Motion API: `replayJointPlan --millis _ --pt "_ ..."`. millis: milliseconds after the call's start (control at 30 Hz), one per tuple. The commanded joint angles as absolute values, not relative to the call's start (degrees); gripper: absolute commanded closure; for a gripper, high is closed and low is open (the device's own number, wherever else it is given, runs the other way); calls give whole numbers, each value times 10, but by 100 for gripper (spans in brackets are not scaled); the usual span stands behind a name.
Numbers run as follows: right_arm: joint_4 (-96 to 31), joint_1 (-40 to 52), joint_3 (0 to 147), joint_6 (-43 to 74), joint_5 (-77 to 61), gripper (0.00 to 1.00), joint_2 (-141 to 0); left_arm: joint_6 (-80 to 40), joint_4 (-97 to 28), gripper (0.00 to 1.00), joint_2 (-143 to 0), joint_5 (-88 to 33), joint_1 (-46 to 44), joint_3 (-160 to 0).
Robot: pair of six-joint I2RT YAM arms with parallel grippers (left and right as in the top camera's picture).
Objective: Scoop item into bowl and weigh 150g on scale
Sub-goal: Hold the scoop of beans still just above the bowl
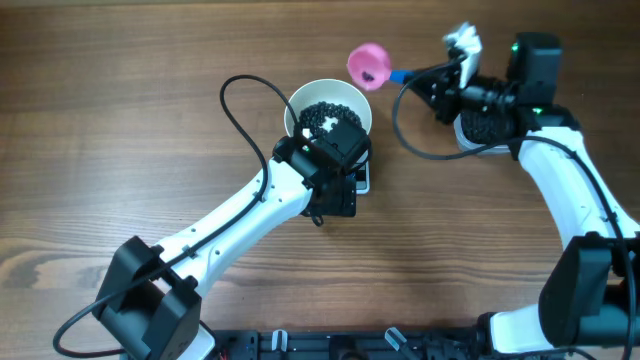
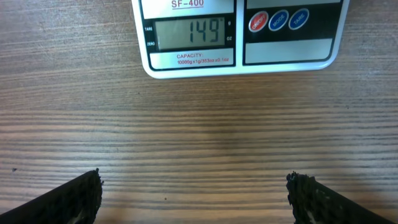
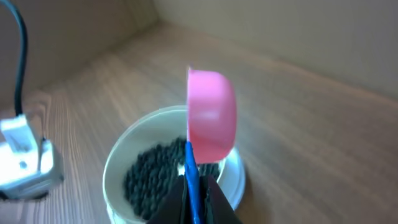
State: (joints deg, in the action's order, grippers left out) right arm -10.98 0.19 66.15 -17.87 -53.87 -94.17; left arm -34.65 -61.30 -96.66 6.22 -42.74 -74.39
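The white bowl (image 1: 330, 90) stands on the scale (image 2: 239, 37) and covers only the back part of it in the overhead view. It holds a loose heap of black beans (image 1: 322, 117) that fills its bottom and leaves the upper wall bare. The scale's display (image 2: 189, 32) reads 149, and three round buttons (image 2: 278, 20), one red and two blue, sit beside it. The left gripper (image 2: 194, 182) is held over the bare wooden table (image 2: 199, 124) just in front of the scale, its jaws spread wide with nothing between them

The right gripper (image 3: 194, 198) is pressed together on the blue handle (image 3: 191, 168) of the pink scoop (image 3: 211, 112), pinching it. The scoop hangs in the air just beyond the bowl's rim, on the right arm's side. It is tipped on its side, so the wrist view shows only its rounded back, and whether anything lies in it cannot be told. Under the right arm a clear tub (image 1: 478, 128) holds more of the black beans, apart from the bowl and to its right
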Motion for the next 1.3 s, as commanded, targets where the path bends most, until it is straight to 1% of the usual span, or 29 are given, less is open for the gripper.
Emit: replayJointPlan --millis 0,100,167,300,400,533,733,867,1267 --pt "-129 43 664 -311 -484 96 -937 -352 -613 0 -971 74 -426 -740" --pt "-128 57 664 -363 -430 96 -937 -352 -613 0 -971 74 -426 -740" --pt "-120 57 664 -377 -415 96 -937 -352 -613 0 -971 74 -426 -740" --pt "-109 58 664 -374 -435 96 -937 -352 -613 0 -971 74 -426 -740" --pt "-107 58 664 -373 -483 96 -937 -352 -613 0 -971 74 -426 -740" --pt "-108 58 664 -368 -490 96 -937 -352 -613 0 -971 74 -426 -740" --pt "-107 58 664 -283 -490 96 -937 -352 -613 0 -971 74 -426 -740" --pt "-107 58 664 -274 -509 96 -937 -352 -613 0 -971 74 -426 -740" --pt "-107 58 664 -270 -508 96 -937 -352 -613 0 -971 74 -426 -740"
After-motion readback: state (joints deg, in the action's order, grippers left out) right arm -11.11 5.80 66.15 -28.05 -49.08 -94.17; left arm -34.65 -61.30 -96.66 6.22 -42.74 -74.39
